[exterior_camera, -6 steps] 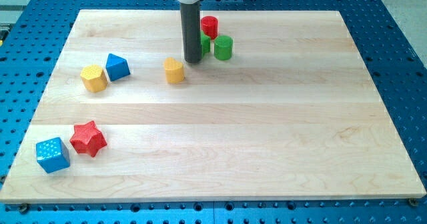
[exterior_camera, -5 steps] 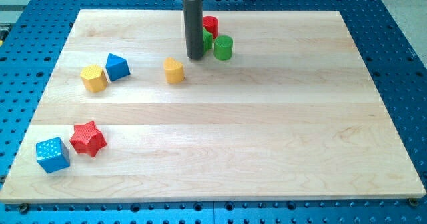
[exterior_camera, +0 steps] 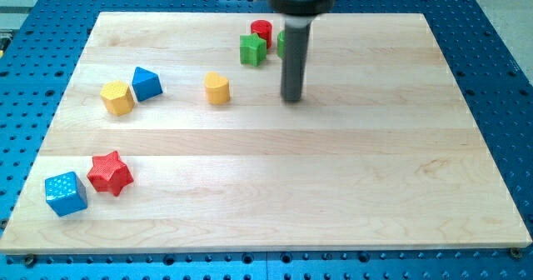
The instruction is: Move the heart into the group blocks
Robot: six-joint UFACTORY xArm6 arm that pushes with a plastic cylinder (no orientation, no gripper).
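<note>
A yellow heart block (exterior_camera: 217, 88) lies on the wooden board (exterior_camera: 333, 172), left of centre near the view's top. My tip (exterior_camera: 291, 99) rests on the board about ninety pixels to the heart's right, not touching it. Above and between them sit a green block, maybe a star (exterior_camera: 253, 49), and a red cylinder (exterior_camera: 261, 32). A green cylinder (exterior_camera: 282, 42) is mostly hidden behind my rod.
A yellow hexagon block (exterior_camera: 117, 97) and a blue block (exterior_camera: 146, 84) sit at the left. A red star (exterior_camera: 110, 173) and a blue cube (exterior_camera: 65, 193) lie at the lower left corner. Blue perforated table surrounds the board.
My rod has moved right and slightly down, from just left of the green blocks to right of the heart. The green cylinder is now behind the rod. The heart has not moved.
</note>
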